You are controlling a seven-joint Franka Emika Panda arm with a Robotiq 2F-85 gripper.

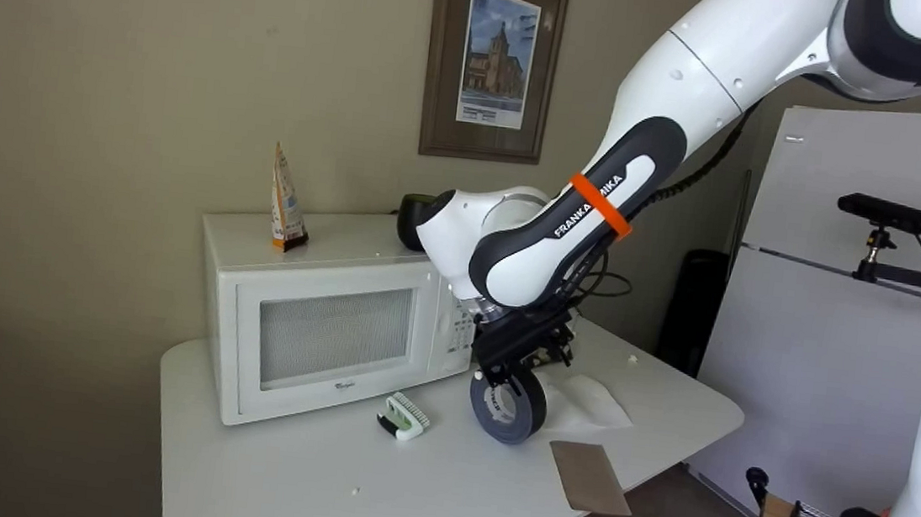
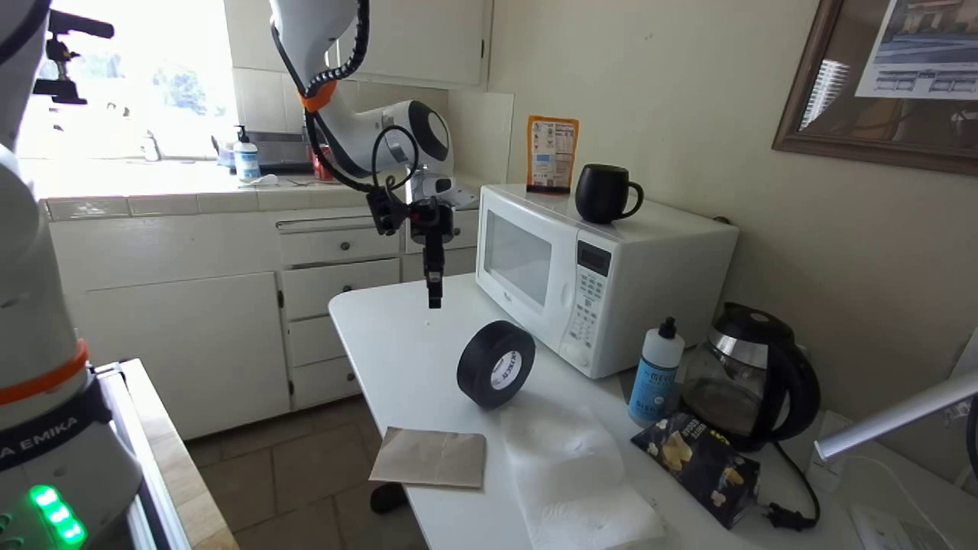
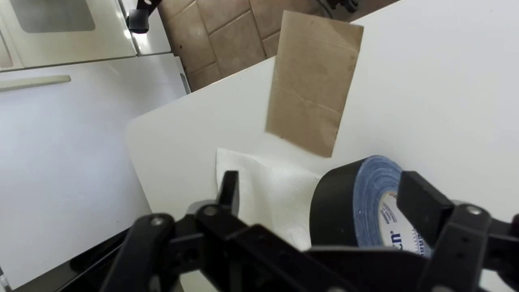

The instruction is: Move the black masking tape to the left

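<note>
The black masking tape (image 1: 529, 409) stands on its edge on the white table. It also shows in an exterior view (image 2: 481, 368) with its printed core facing the camera. In the wrist view, the tape (image 3: 334, 207) lies between the fingers, nearer the right one, which covers part of its blue-grey side. My gripper (image 3: 320, 178) is open with its fingers wide apart and nothing held. In an exterior view, the gripper (image 1: 496, 373) overlaps the tape's top. In an exterior view, the gripper (image 2: 434, 304) hangs above the table, higher than the tape and apart from it.
A microwave (image 1: 334, 339) stands behind, with a black mug (image 2: 602, 195) and a pouch (image 2: 551, 153) on top. A brush (image 1: 405, 416), brown paper (image 2: 429, 458) and a white paper towel (image 2: 565, 466) lie near the tape. A bottle (image 2: 655, 374) and coffee pot (image 2: 745, 382) stand farther along.
</note>
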